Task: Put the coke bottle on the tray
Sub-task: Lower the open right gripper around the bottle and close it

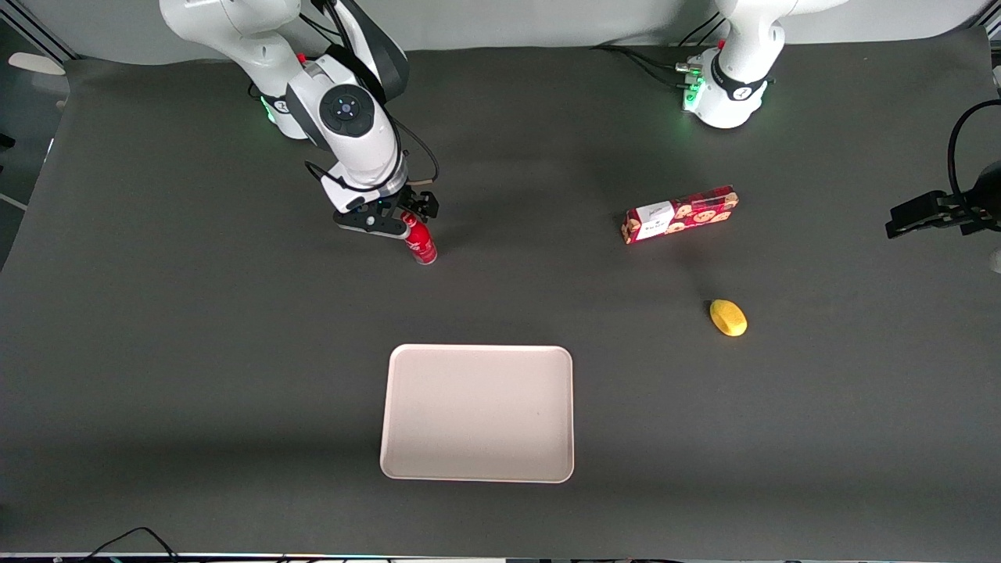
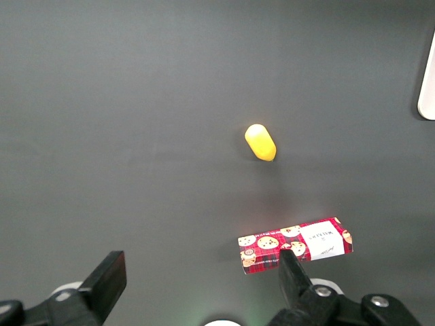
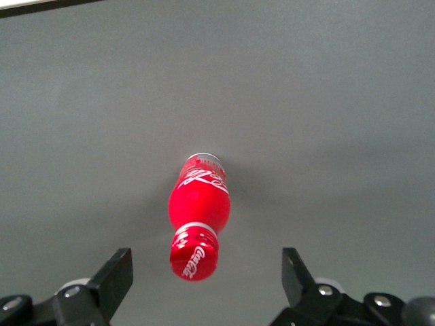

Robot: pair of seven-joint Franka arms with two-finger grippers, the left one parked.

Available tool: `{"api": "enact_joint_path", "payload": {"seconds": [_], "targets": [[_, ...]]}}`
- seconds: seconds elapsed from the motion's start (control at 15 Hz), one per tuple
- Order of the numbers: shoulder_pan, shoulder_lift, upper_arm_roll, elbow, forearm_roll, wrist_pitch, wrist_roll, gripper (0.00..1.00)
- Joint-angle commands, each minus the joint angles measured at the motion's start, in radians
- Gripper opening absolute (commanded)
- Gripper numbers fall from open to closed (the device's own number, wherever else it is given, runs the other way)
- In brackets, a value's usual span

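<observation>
Gripper (image 3: 204, 272) sits right over the coke bottle (image 3: 198, 217), fingers (image 3: 114, 277) spread wide, one each side of the cap w/ clear gaps, holding nothing. In the front view the gripper (image 1: 389, 216) is low by the bottle's cap, and the bottle (image 1: 420, 242) stands upright on the table (image 1: 156, 352), toward the working arm's end.

Hard to see: in the front view the arm's wrist covers much of the gripper, so its fingertips barely show there. In the right wrist view the finger bases are cut off at the frame edge. The bottle's foot on the mat is mostly hidden by its own body in that view; only a thin pale ring shows.

Bottle: small, red body, red cap w/ white script on top, white lettering on the body, pale clear band at the base.

Tray (image 1: 477, 412): large, pale pinkish-cream, rounded corners, low rim, lies flat, nearer the front camera than the bottle, well apart from it. Nothing in it. Only a corner of it (image 2: 428, 81) shows in the left wrist view.

Toward the parked arm's end: red biscuit box (image 1: 680, 214) w/ cookie pics and a white label, lying flat; a yellow lemon-like item (image 1: 728, 317) nearer the front camera than the box, apart from it.
</observation>
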Motion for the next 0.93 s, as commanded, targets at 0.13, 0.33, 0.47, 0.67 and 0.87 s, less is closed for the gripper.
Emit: {"api": "enact_joint_path", "payload": {"seconds": [0.13, 0.33, 0.47, 0.67, 0.87], "targets": [[-0.003, 0.006, 0.018, -0.015, -0.022, 0.031, 0.052, 0.72], [-0.003, 0.009, 0.018, -0.025, -0.022, 0.048, 0.052, 0.45], [-0.003, 0.009, 0.018, -0.025, -0.022, 0.048, 0.05, 0.2], [-0.003, 0.006, 0.018, -0.02, -0.022, 0.042, 0.047, 0.0], [-0.007, -0.01, 0.017, 0.038, -0.024, -0.026, 0.026, 0.0]]}}
